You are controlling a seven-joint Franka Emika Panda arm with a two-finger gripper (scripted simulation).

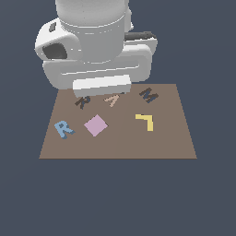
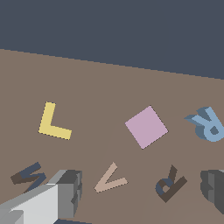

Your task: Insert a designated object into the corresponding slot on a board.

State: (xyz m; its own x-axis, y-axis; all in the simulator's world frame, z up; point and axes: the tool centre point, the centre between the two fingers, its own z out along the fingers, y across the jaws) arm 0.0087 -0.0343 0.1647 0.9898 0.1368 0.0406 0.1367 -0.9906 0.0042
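The exterior view shows the whole brown board (image 1: 118, 138) with the bulky white arm hanging over its far edge, and the claw's white body shows there below the arm; the wrist view shows its two grey fingers (image 2: 70, 192) set wide apart, one at each side of that picture, with nothing between them but bare board, the tan A shape (image 2: 109, 179) and the slot (image 2: 169, 183). The light-blue R block (image 1: 63, 128) lies flat near the board's edge on the exterior view's left, about halfway between the far and near edges, clear of the claw and touching nothing. In the exterior view it reads roughly the right way up, its long axis tilted a little from the board's edges, its head toward the far edge; the wrist view shows it (image 2: 206, 124) turned the other way round. The dark R-shaped slot (image 1: 83, 101) sits toward the far edge from the block, partly under the arm's lower rim. Beside the block toward the board's middle lies the pink square (image 1: 96, 125), turned like a diamond, and well apart on the exterior view's right lies the yellow L-shaped piece (image 1: 146, 121). The tan A shape (image 1: 112, 99) and the dark M-shaped recess (image 1: 149, 95) line the far edge next to the slot
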